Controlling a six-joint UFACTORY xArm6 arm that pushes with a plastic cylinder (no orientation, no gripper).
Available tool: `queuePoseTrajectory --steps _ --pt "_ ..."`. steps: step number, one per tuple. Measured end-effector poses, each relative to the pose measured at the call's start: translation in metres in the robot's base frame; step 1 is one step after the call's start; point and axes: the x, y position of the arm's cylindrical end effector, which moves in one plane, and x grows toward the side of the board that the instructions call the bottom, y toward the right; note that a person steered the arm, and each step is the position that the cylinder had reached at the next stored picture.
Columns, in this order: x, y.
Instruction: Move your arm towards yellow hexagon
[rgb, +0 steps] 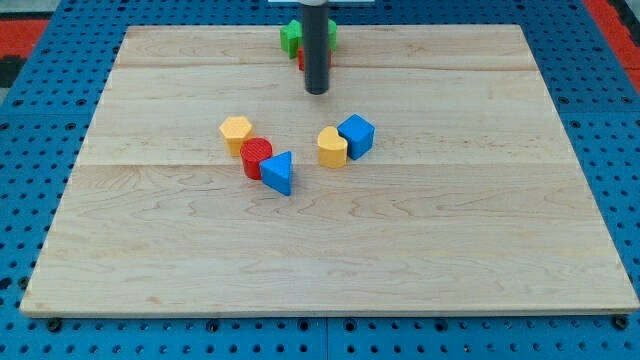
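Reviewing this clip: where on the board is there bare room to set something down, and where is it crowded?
Free: the whole strip below the blue triangle, and both side margins of the board. Crowded: the centre, where yellow hexagon, red block, yellow block and blue block cluster, and top centre, where my tip stands before the green block.

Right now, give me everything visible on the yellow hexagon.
The yellow hexagon is a small, solid-looking block with a flat six-sided top and short vertical walls, matte yellow, lying flat on the wooden board, left of centre. Its lower right side meets or nearly meets the red block; contact cannot be confirmed. The blue triangular block lies beyond that, apart from it. My tip stands toward the view's top right of the hexagon, well clear of it.
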Motion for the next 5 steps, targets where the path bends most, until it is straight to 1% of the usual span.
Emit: queuePoseTrajectory --steps 1,5 --pt "0.0033 0.0198" --pt "0.0033 0.0143"
